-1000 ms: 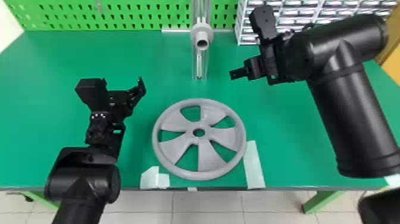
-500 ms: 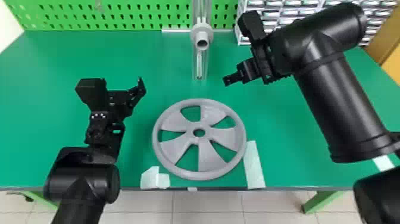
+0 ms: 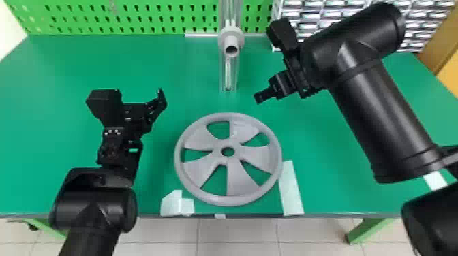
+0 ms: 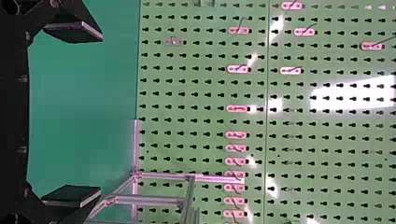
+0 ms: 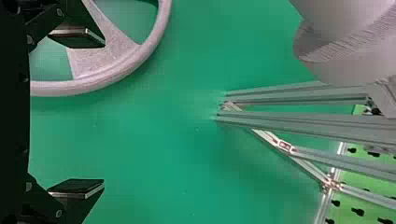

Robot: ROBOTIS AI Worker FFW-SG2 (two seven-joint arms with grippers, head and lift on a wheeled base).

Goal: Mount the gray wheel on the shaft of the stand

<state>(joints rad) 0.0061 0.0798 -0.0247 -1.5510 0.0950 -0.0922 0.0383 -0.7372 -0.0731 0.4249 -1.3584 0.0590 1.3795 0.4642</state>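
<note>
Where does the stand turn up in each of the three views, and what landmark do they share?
Head view: the stand is at upper middle, beyond the wheel.
Left wrist view: its metal bars, partly cut off, cross in front of the pegboard.
Right wrist view: its posts, apart from the wheel.
Shared landmark: the green pegboard.

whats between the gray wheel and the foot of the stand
Only bare green tabletop lies between the gray wheel and the foot of the stand; the head view shows this, and so does the right wrist view.
</note>
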